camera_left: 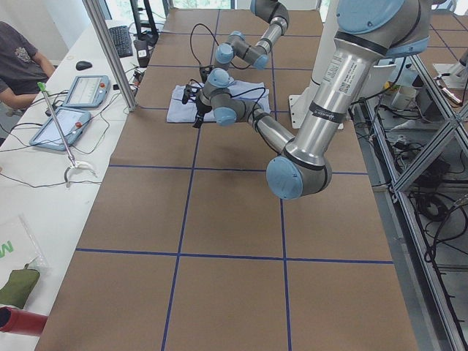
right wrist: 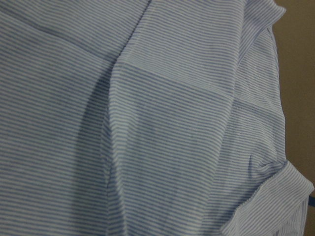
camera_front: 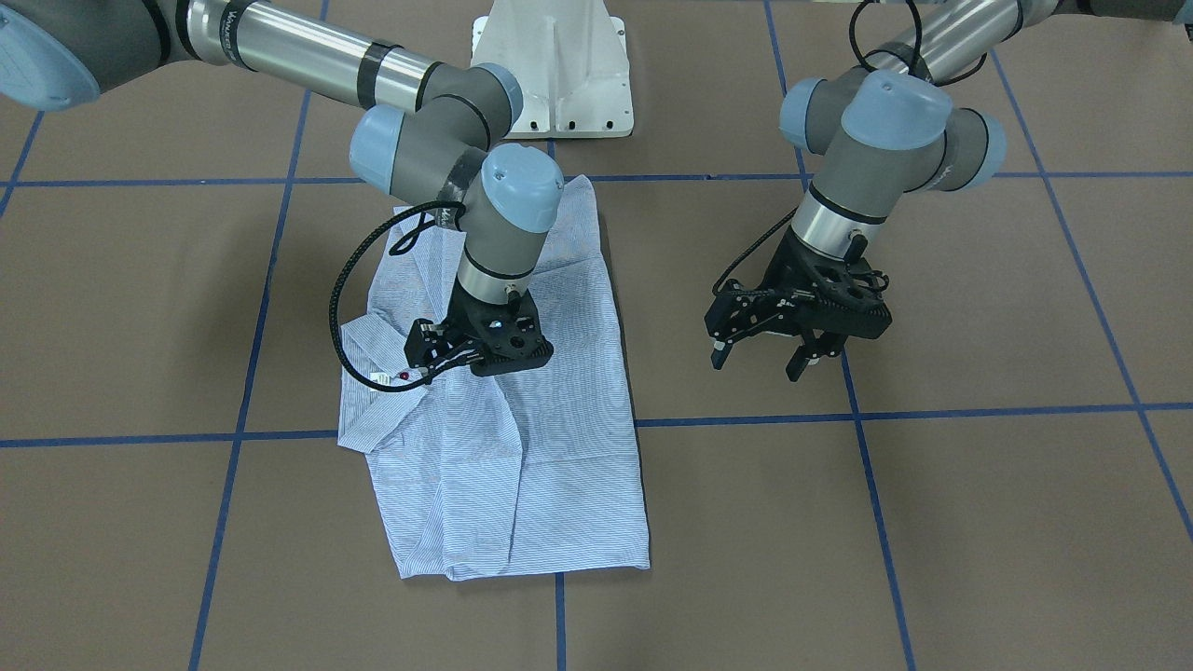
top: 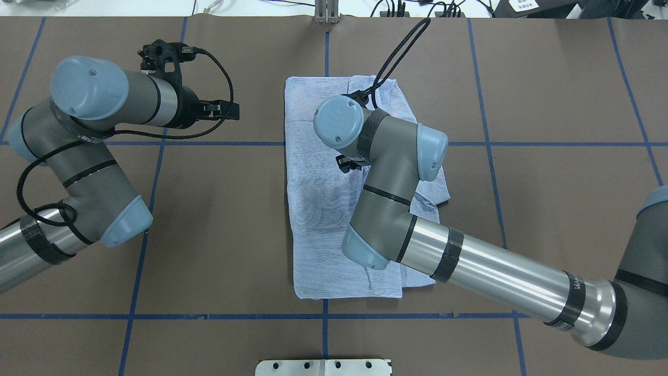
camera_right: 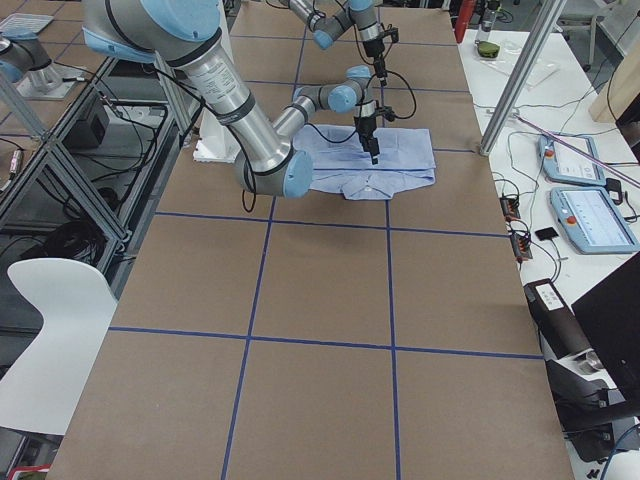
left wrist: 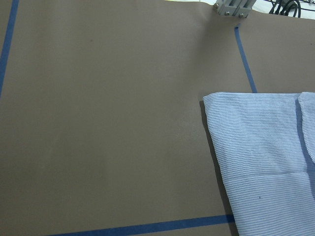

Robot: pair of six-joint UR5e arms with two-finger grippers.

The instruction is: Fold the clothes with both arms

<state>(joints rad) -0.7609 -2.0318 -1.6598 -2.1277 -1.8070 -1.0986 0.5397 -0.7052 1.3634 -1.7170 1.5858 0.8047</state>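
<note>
The light blue-and-white striped shirt (camera_front: 522, 466) lies folded into a long rectangle on the brown table, also seen in the overhead view (top: 318, 209). Its collar (camera_front: 368, 345) with the white label (camera_front: 382, 377) pokes out at one side. My right gripper (camera_front: 421, 359) is low over the shirt beside the collar. Its jaws stand open. In the overhead view its wrist hides it. The right wrist view shows mostly creased fabric (right wrist: 172, 123). My left gripper (camera_front: 757, 359) hovers open and empty beside the shirt, clear of it (top: 232, 110). The left wrist view shows the shirt's corner (left wrist: 266, 147).
The white pedestal base (camera_front: 555, 65) stands at the table's robot side. Blue tape lines (camera_front: 746, 419) grid the brown table top. A side bench with tablets (camera_left: 69, 121), a metal post (camera_left: 110, 51) and a seated person (camera_left: 18, 58) lies beyond the far edge.
</note>
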